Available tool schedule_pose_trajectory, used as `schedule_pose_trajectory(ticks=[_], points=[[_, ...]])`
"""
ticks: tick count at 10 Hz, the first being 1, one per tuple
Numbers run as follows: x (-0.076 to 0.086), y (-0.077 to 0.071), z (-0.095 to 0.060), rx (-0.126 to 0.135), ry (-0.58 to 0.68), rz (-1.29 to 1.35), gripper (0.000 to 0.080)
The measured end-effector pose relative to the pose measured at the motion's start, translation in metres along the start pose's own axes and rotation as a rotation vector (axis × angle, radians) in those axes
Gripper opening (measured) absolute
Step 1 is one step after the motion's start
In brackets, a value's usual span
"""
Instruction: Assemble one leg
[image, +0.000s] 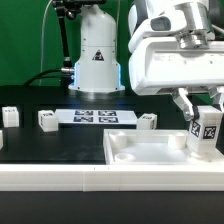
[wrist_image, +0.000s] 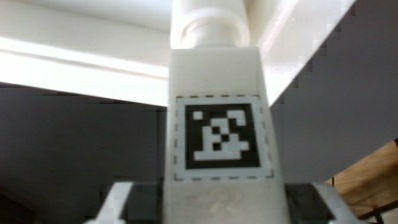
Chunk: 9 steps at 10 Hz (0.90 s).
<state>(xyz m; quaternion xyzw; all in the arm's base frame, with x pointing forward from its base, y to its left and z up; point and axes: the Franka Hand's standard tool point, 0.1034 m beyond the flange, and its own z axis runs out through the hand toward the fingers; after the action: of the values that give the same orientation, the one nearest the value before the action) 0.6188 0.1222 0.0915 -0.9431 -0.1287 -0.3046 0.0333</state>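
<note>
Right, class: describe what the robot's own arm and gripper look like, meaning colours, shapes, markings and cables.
The arm is glossy white with rounded shells. Its lowest segment carries a triangular warning sticker, and there is a blue glow around its foot. A dark cable trails beside its base. The gripper has a boxy white body with grey trim. Its fingers are pale grey and blocky.
</note>
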Motion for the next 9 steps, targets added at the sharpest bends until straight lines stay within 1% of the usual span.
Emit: schedule_pose_trajectory(ticks=[2, 4, 6, 7, 8, 9], points=[[-0.007, 0.0, 0.006, 0.0, -0.003, -0.001, 0.0294], [-0.003, -0.001, 0.01, -0.004, 0.033, -0.002, 0.0294], [-0.001, 0.0, 0.01, -0.002, 0.012, -0.001, 0.0294], [-0.004, 0.0, 0.012, 0.001, -0.002, -0.001, 0.0294], [-0.005, 0.0, 0.012, 0.002, -0.007, -0.001, 0.0389], [-0.005, 0.0, 0.012, 0.002, -0.009, -0.001, 0.0559]])
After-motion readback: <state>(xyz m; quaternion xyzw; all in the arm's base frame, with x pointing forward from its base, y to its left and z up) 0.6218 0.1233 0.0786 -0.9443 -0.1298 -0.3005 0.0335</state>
